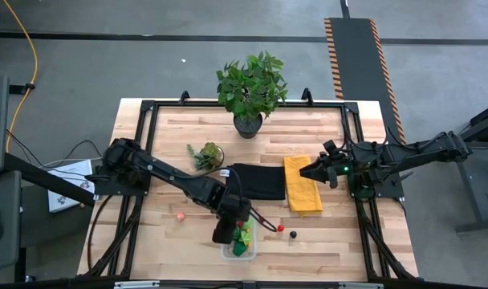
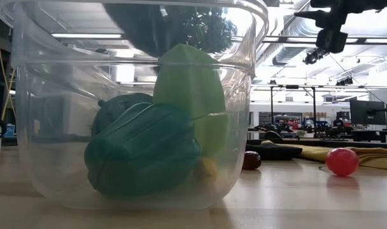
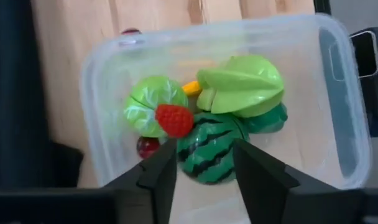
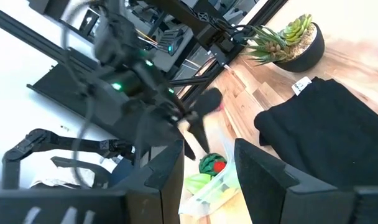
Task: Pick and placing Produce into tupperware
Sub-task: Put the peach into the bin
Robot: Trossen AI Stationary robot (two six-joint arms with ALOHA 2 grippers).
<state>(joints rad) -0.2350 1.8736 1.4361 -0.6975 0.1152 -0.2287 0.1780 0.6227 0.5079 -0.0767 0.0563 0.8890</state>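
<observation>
The produce lies mostly inside the tupperware [image 1: 238,250] at the table's [image 1: 324,257] near edge: watermelon [image 3: 207,152], lettuce [image 3: 150,112], a red strawberry [image 3: 174,120] dropping or resting on top. Your left gripper [image 3: 201,163] hovers directly over it, jaws parted and empty. To the right, a red piece [image 1: 281,228] and a dark piece [image 1: 293,234] wait on the wood. They look light, hard and slick; pinch them across the middle. Your right gripper [image 1: 319,170] waits over the yellow cloth [image 1: 302,185], jaws partly apart, grasping nothing.
</observation>
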